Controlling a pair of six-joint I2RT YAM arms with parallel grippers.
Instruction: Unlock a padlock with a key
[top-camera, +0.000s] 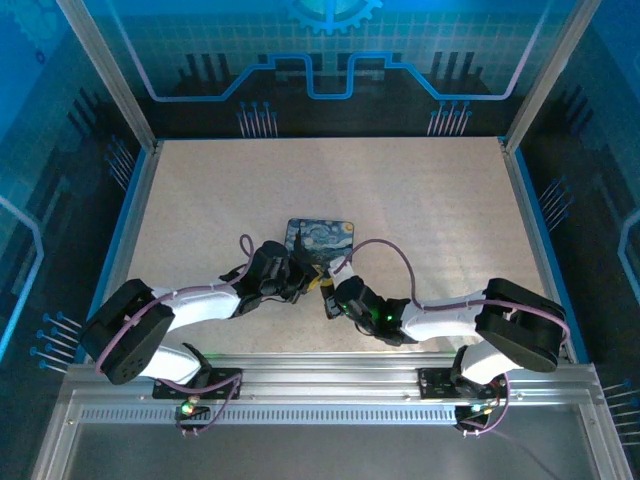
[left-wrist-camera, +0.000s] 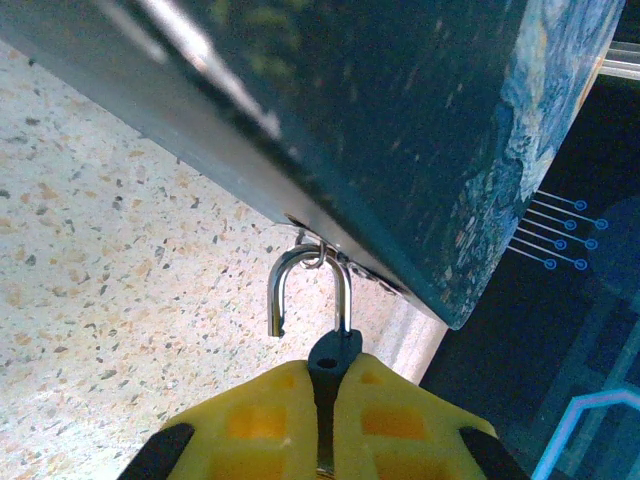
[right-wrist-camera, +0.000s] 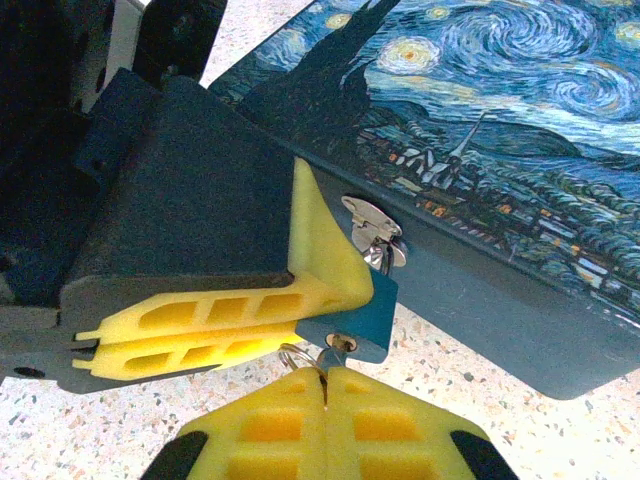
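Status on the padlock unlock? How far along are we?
Done: the left gripper is clamped on the padlock, and the shackle looks popped, with its free leg clear of the body. In hand: the right gripper pinches the key, which appears inserted in the lock. Left: the shackle hangs through the hasp of the box, not yet unhooked.

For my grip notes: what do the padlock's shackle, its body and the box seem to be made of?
Padlock shackle: bare polished metal, probably steel; silvery with bright glints.
Padlock body: dark blue, matte; painted metal or plastic, the look leaves it open.
Box: rigid, with a smooth printed starry-night lid and plain dark sides; maybe coated tin or board.
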